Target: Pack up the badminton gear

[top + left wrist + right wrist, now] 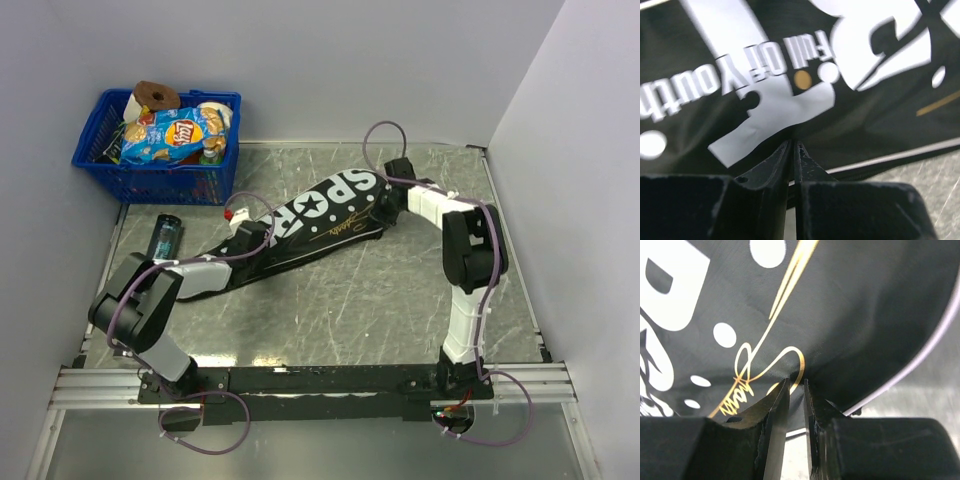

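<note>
The black racket-shaped bag (320, 215) lettered SPORT lies slantwise across the middle of the table. My left gripper (252, 232) is at its narrow lower-left part, and in the left wrist view (792, 142) the jaws are pinched together on a fold of the bag's cloth (865, 115). At the bag's wide far end, my right gripper (392, 185) is closed on a pinch of the cloth (855, 315) by the gold signature, with only a thin gap (796, 381). A dark tube (166, 237) lies on the table left of the bag.
A blue plastic basket (150, 180) with a crisp packet (175, 135) stands at the back left corner. A small red and white thing (230, 213) is fixed on top of the left gripper. Walls close in the table at the back and on both sides.
</note>
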Available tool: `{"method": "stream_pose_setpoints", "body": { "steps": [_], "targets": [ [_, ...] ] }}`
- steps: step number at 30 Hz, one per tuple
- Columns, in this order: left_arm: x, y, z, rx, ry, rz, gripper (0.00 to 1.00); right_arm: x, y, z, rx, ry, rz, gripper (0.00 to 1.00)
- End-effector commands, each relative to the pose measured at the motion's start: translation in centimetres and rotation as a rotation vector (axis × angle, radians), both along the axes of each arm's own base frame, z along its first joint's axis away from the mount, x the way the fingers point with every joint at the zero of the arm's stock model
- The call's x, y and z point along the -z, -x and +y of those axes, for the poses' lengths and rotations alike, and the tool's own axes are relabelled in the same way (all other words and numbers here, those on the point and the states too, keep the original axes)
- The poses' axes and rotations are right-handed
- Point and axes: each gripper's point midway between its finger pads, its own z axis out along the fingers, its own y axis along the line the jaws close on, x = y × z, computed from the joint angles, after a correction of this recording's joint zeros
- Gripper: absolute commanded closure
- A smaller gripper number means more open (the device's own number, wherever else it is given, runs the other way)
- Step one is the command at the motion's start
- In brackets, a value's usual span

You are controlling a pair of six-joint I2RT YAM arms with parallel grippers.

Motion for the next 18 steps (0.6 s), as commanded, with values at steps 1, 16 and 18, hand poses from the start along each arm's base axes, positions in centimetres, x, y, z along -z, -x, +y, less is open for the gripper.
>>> {"method": "stream_pose_setpoints", "body": {
  "steps": [1,16,18],
  "targets": [
    [3.6,2.1,3.5,-0.011,-0.086,0.099,0.86,3.4,6.5,-2.2,0.026,0.125,0.144,0.74],
    [2.8,6.5,-1.2,0.203,0.147,0.066,0.93,-7.1,11.5,-2.6,0.018,0.234,-0.278,0.61],
    [1.8,6.7,-1.4,0.217,0.160,0.041,0.92,-6.4,12.5,-2.1,0.015,0.165,-0.280,0.54]
  ]
}}
